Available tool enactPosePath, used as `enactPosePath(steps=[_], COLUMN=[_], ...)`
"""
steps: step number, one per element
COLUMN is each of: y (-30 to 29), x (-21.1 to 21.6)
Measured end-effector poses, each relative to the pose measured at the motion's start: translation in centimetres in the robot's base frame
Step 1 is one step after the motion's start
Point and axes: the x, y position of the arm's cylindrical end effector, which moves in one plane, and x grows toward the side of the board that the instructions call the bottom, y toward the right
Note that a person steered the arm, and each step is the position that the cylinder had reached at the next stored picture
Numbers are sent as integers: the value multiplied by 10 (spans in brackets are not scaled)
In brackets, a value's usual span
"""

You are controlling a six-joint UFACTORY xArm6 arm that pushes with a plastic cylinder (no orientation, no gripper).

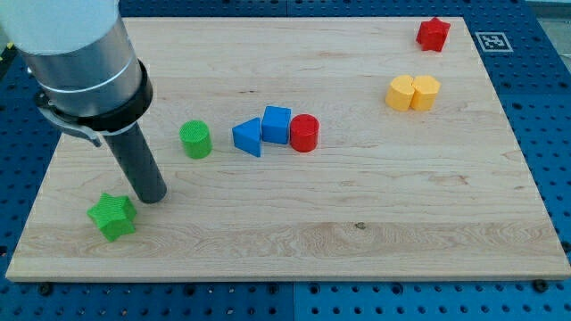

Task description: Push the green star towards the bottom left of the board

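Observation:
The green star (112, 217) lies near the board's bottom left corner. My tip (153, 198) rests on the board just to the star's upper right, a small gap away from it. A green cylinder (195, 140) stands above and right of my tip. The dark rod rises from the tip to the arm's grey body at the view's top left.
A blue triangle (249, 136), a blue cube (277, 124) and a red cylinder (304, 134) sit in a touching row at mid-board. A yellow block pair (413, 93) and a red star (434, 34) lie at the top right. The wooden board (357, 232) sits on a blue pegboard.

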Motion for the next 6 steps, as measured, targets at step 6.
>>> enactPosePath(steps=[6], y=[-26], x=[33])
